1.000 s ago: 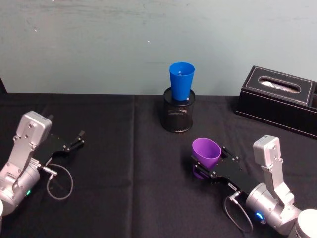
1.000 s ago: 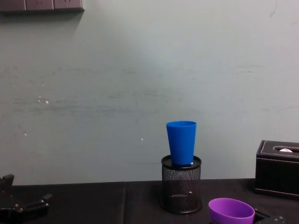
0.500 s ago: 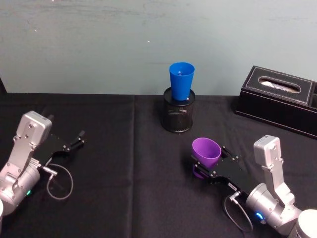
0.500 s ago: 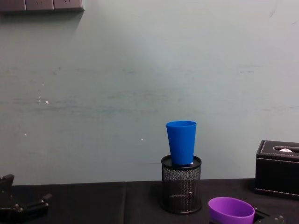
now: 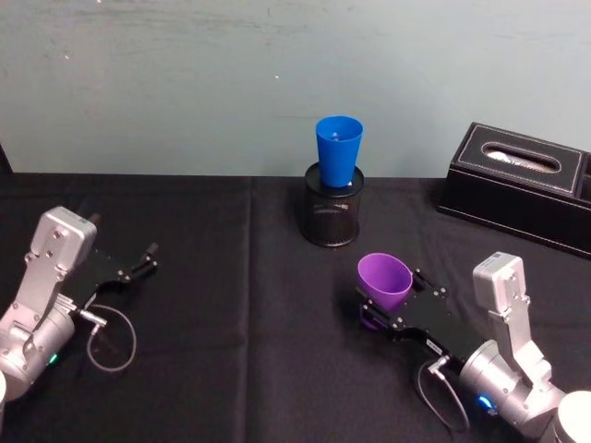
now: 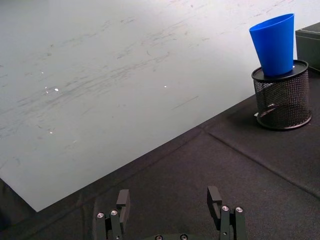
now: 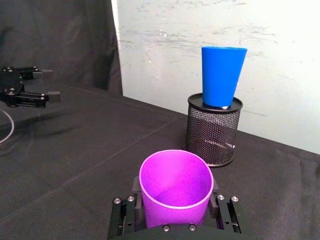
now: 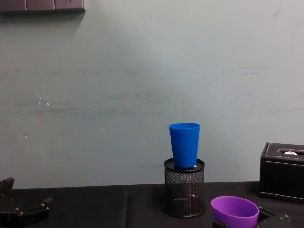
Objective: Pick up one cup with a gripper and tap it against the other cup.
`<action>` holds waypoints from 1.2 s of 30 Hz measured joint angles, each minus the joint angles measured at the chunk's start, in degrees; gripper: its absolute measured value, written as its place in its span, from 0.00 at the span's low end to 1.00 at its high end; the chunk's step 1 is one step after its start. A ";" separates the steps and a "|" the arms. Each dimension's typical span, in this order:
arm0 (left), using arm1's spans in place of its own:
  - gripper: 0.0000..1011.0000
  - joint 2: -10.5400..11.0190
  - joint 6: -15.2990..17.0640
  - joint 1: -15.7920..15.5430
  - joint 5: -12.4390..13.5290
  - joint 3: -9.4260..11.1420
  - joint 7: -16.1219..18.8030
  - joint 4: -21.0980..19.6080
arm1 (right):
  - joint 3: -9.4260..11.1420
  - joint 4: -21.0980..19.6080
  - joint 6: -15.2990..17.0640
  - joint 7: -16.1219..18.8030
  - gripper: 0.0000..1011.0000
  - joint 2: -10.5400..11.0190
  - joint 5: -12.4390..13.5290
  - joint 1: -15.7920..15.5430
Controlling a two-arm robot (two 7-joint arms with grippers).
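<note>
Right gripper point(image 5: 391, 297): low over the near right part of the black-clothed table point(image 5: 231, 305). Its flat jaws are clamped on the purple cup point(image 5: 385, 280), one against each side of the wall below the rim, as the right wrist view shows.

Purple cup: mouth open and empty, tipped slightly toward the right in the head view. In the chest view its rim sits lower than the top of the mesh pen holder point(image 8: 184, 190). Whether its base clears the cloth cannot be told.

Blue cup point(image 5: 338, 150): upright, mouth up, its base resting on the closed top of the mesh pen holder at the far centre of the table, close to the wall. Its whole body stands above the holder. It lies beyond the purple cup and a little to its left, and the two are apart, not touching.

Left gripper point(image 5: 143, 260): at the near left of the table, well apart from both cups. Its fingers are spread with nothing between them, as seen from the left wrist.

Black tissue box point(image 5: 517, 185): at the far right, right of the pen holder.
</note>
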 joint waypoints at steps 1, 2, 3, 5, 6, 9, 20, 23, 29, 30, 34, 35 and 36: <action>1.00 0.00 0.00 0.00 0.00 0.00 0.00 0.01 | 0.06 -0.20 0.00 -0.01 0.72 0.03 -0.01 -0.10; 1.00 0.00 0.00 0.00 0.00 0.00 0.00 0.00 | 0.10 -0.30 0.00 -0.03 0.72 0.03 -0.02 -0.15; 1.00 0.00 0.00 0.00 0.00 0.00 0.00 0.00 | 0.14 -0.41 0.00 -0.05 0.72 0.03 -0.02 -0.18; 1.00 0.00 0.00 0.00 0.00 0.00 0.00 0.00 | 0.22 -0.63 0.00 -0.12 0.72 0.03 -0.03 -0.29; 1.00 0.00 0.00 0.00 0.00 0.00 0.00 0.00 | 0.26 -0.76 0.00 -0.14 0.72 0.03 -0.03 -0.32; 1.00 0.00 0.00 0.00 0.00 0.00 0.00 0.00 | 0.43 -1.06 -0.01 -0.16 0.72 0.07 -0.02 -0.43; 1.00 0.00 0.00 0.00 0.00 0.00 0.00 0.00 | 1.26 -3.32 0.06 -0.09 0.72 0.56 0.66 -1.06; 1.00 0.00 0.00 0.00 0.00 0.00 0.00 0.00 | 1.43 -4.10 0.25 -0.09 0.72 0.70 0.84 -1.19; 1.00 0.00 0.00 0.00 0.00 0.00 0.00 0.00 | 1.77 -6.00 1.01 -0.30 0.72 1.10 0.97 -1.29; 1.00 0.00 0.00 0.00 0.00 0.00 0.00 0.00 | 1.79 -6.15 1.08 -0.33 0.72 1.13 0.98 -1.31; 1.00 0.00 0.00 0.00 0.00 0.00 0.00 0.00 | 2.15 -7.30 1.24 -0.73 0.72 1.37 1.18 -1.54; 1.00 0.00 0.00 0.00 0.00 0.00 0.00 0.00 | 2.25 -7.49 1.21 -0.81 0.72 1.42 1.20 -1.61; 1.00 0.00 0.00 0.00 0.00 0.00 0.00 0.00 | 2.47 -7.80 1.03 -0.96 0.72 1.47 1.24 -1.76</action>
